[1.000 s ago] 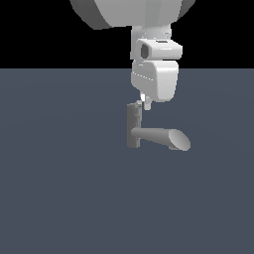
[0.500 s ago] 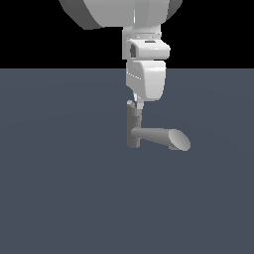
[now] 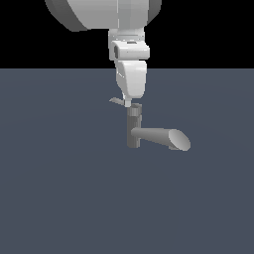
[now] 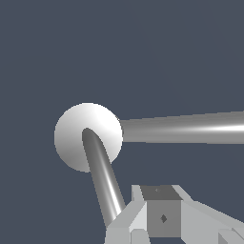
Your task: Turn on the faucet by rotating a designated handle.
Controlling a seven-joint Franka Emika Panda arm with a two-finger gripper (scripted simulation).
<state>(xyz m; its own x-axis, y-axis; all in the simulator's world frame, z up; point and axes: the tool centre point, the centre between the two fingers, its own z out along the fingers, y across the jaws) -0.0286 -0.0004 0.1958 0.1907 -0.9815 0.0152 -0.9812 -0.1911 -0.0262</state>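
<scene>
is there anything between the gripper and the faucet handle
Nothing shows between them. In the wrist view the gripper sits right beside the handle, with only bare floor behind. In the exterior view the handle pokes out at the gripper's tip above the faucet.

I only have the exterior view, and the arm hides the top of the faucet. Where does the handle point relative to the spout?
Observer: In the wrist view, the handle and spout leave the cap at what looks like roughly a right angle.
Operator: Is the end effector on the handle?
Observer: One finger sits right beside the handle's outer end. I cannot confirm contact.
</scene>
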